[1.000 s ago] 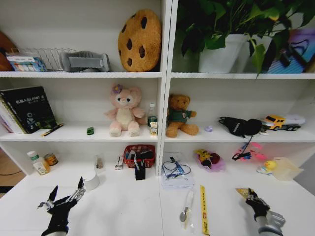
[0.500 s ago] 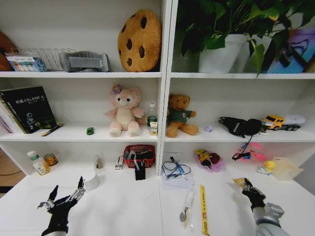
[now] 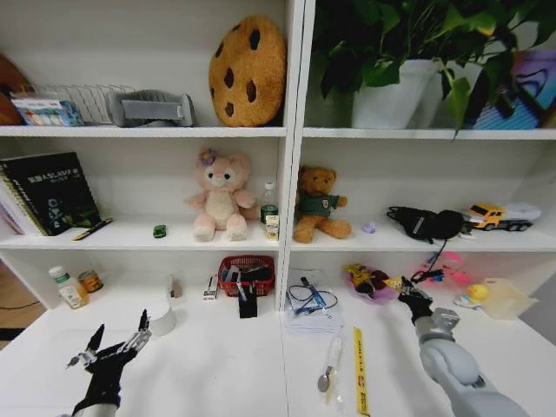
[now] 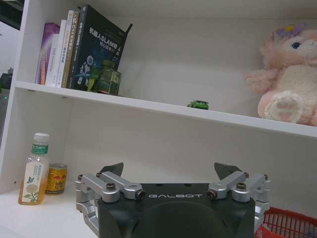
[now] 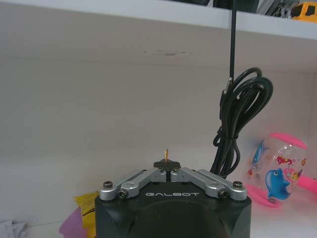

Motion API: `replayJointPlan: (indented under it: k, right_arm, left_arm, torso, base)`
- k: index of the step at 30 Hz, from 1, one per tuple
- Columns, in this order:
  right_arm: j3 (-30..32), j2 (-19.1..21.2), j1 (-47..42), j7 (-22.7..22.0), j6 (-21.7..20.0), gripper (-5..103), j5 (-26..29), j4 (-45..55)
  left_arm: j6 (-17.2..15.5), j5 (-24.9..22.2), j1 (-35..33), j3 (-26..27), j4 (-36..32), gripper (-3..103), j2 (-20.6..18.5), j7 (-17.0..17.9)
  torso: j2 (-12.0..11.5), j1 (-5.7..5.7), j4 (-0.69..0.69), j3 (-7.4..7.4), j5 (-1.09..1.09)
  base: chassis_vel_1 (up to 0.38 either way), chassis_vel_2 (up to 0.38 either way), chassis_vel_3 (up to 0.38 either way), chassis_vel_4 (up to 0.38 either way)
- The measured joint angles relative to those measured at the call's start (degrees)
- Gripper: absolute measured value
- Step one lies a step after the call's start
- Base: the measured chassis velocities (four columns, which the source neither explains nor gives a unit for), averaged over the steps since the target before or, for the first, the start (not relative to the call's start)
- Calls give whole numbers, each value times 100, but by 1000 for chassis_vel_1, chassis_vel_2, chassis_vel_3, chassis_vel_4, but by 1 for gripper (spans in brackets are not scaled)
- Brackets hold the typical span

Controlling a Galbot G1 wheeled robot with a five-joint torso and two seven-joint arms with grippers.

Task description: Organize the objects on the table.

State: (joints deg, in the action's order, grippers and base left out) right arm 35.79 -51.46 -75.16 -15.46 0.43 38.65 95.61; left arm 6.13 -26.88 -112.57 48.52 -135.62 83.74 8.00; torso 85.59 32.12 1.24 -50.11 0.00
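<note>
On the white table (image 3: 217, 365) my left gripper (image 3: 117, 341) hovers high at the front left, fingers spread wide and holding nothing; the left wrist view shows the same open gripper (image 4: 169, 169). A white mug (image 3: 162, 317) stands just beyond it. My right gripper (image 3: 405, 291) reaches toward the back right, shut on a small yellow piece (image 3: 395, 283), whose thin edge pokes up between the closed tips (image 5: 167, 151). A yellow ruler (image 3: 357, 369) lies mid-table beside a wrapped spoon (image 3: 328, 365). A blue pen (image 3: 311, 295) rests on a paper stack. A green toy car (image 3: 160, 231) sits on the shelf.
A red basket (image 3: 246, 274) and a purple packet (image 3: 369, 282) stand along the back of the table. A bottle and a can (image 3: 71, 287) stand in the far left corner. A pink fish toy (image 5: 280, 171), a hanging black cable (image 5: 237, 124) and a clear box (image 3: 504, 297) lie near the right gripper.
My right arm has moved forward and to the left across the table, carrying the yellow piece up near the purple packet. The left arm has stayed where it was.
</note>
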Motion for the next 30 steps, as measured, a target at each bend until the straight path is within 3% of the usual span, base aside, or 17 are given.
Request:
replayJointPlan:
  k: [7, 9, 11, 13, 14, 15, 17, 19, 20, 22, 24, 30]
  right_arm:
    - [-355, -16, 470, 27, 109, -1, -76, -439]
    - [-449, -58, 632, 2, 126, 9, -203, -543]
    - [-472, -72, 670, -3, 129, 9, -235, -554]
    - [-489, -89, 672, -8, 129, 20, -264, -545]
    - [-489, -89, 672, -8, 129, 20, -264, -545]
    - [-467, -90, 580, -8, 152, 31, -290, -487]
    - [-446, -87, 533, -7, 161, 31, -296, -448]
    - [-262, -26, 104, 57, 222, 47, -302, -36]
    - [-262, -26, 104, 57, 222, 47, -302, -36]
    - [-90, 13, -332, 198, 363, 58, -361, 425]
    - [8, 13, -553, 270, 473, 58, -433, 655]
    - [585, -41, -1835, 795, 1070, 85, -638, 1602]
  left_arm:
    - [-42, 40, 33, -47, -2, 100, 8, 46]
    - [-45, 54, 33, -54, -2, 100, 18, 50]
    - [-45, 56, 31, -53, -1, 100, 21, 53]
    - [-46, 53, 29, -37, 0, 100, 23, 55]
    - [-46, 53, 29, -37, 0, 100, 23, 55]
    - [-46, 49, 29, -28, 12, 100, 24, 56]
    - [-46, 48, 29, -27, 16, 100, 24, 57]
    - [-46, 42, 41, -29, 34, 100, 24, 57]
    - [-46, 42, 41, -29, 34, 100, 24, 57]
    - [-46, 41, 61, -40, 46, 100, 21, 58]
    - [-46, 40, 68, -42, 47, 100, 19, 58]
    - [-47, -11, 64, 47, 53, 100, -29, 61]
  torso:
    - [0, 0, 0, 0, 0]
    - [0, 0, -1, 0, 0]
    - [0, 0, -3, 0, 0]
    - [0, 0, -2, 0, 0]
    - [0, 0, -2, 0, 0]
    - [0, 0, -1, 0, 0]
    - [0, 0, -1, 0, 0]
    - [0, 0, -1, 1, 0]
    - [0, 0, -1, 1, 0]
    - [0, 0, 1, 1, -1]
    - [0, -1, -1, 1, -1]
    - [1, -1, 0, 2, -1]
  base:
    - [0, 0, 0, 0]
    - [0, 0, 0, 0]
    - [0, 0, 0, 0]
    - [0, 0, 0, 0]
    - [0, 0, 0, 0]
    - [0, 0, 0, 0]
    - [0, 0, 0, 0]
    - [0, 0, 0, 0]
    - [0, 0, 0, 0]
    - [0, 0, 0, 0]
    - [0, 0, 0, 0]
    - [0, 0, 0, 0]
